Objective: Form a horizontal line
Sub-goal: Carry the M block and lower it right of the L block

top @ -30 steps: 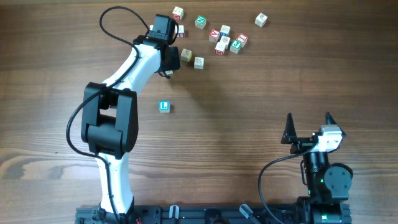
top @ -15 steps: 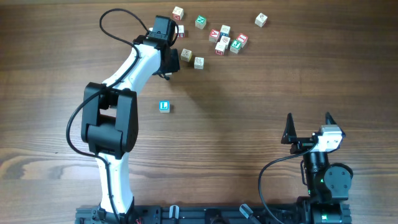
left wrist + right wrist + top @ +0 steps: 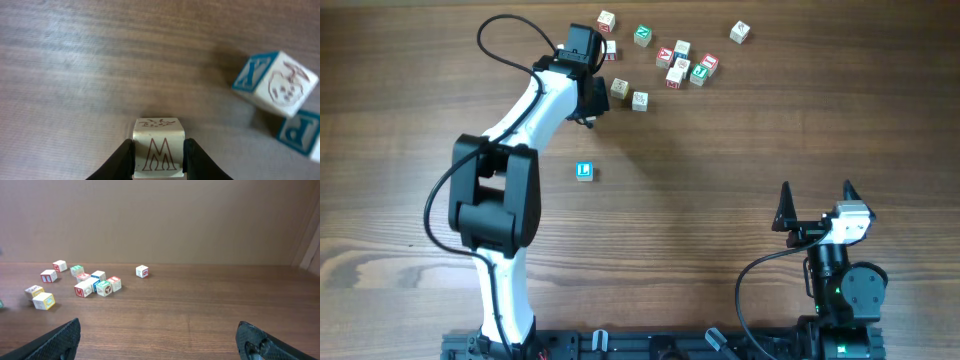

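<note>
No row of four cubes shows; the horizontal line is not in view. The blue-faced "L" cube (image 3: 584, 171) lies alone on the wood table, below my left gripper (image 3: 592, 104). In the left wrist view my left gripper (image 3: 158, 161) is shut on a pale cube with a red "M" (image 3: 158, 131); the overhead view hides that cube under the gripper. My right gripper (image 3: 817, 203) is open and empty near the front right, and its view shows both fingertips (image 3: 160, 340) wide apart.
Two pale cubes (image 3: 619, 87) (image 3: 639, 100) lie just right of the left gripper; the left wrist view shows a blue "X" cube (image 3: 275, 80) and a blue "P" cube (image 3: 300, 132). A loose cluster (image 3: 682, 62) and single cubes (image 3: 740, 32) (image 3: 606, 20) lie at the back.
</note>
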